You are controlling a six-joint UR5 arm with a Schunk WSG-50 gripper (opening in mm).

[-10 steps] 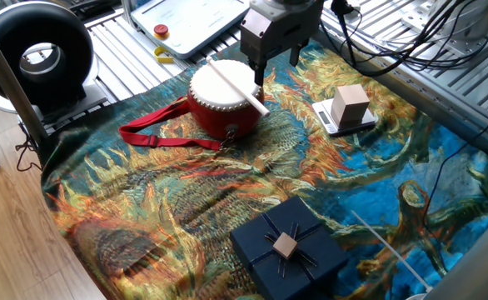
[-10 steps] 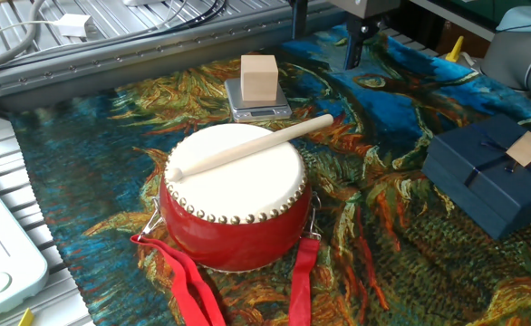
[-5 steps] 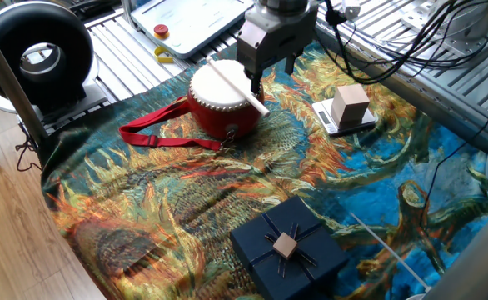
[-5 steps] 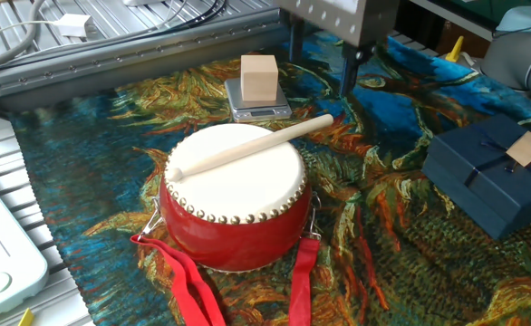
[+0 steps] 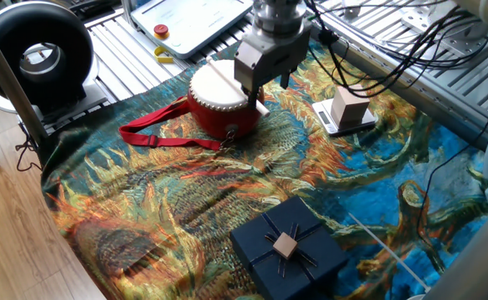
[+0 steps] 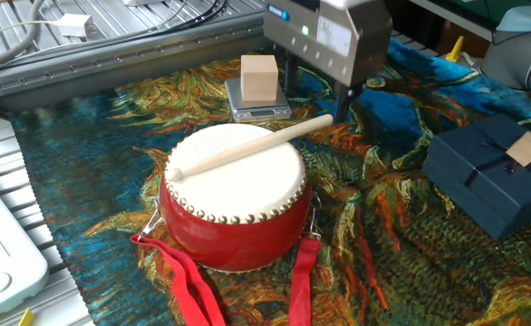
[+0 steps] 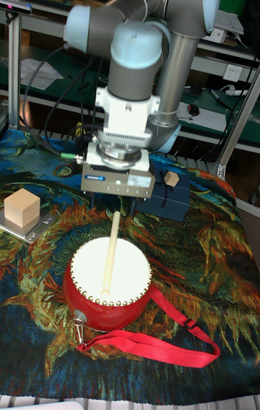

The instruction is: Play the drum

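The drum [image 5: 219, 112] [image 6: 238, 213] [image 7: 108, 287] is red with a cream head and stands on the patterned cloth; its red strap [image 5: 156, 133] trails to the left. A pale wooden stick [image 5: 226, 79] [image 6: 247, 148] [image 7: 110, 255] lies loose across the head. My gripper [image 5: 265, 83] [image 6: 315, 95] [image 7: 113, 202] hangs open just over the stick's far end, one finger on each side of it, with nothing gripped.
A wooden cube on a small scale [image 5: 350, 107] [image 6: 259, 80] [image 7: 22, 209] stands beside the drum. A dark blue gift box [image 5: 288, 250] [image 6: 487, 177] sits further off. A black round device [image 5: 36, 54] and cables line the cloth's edges.
The gripper has come down above the stick's far end. Drum and stick have not moved.
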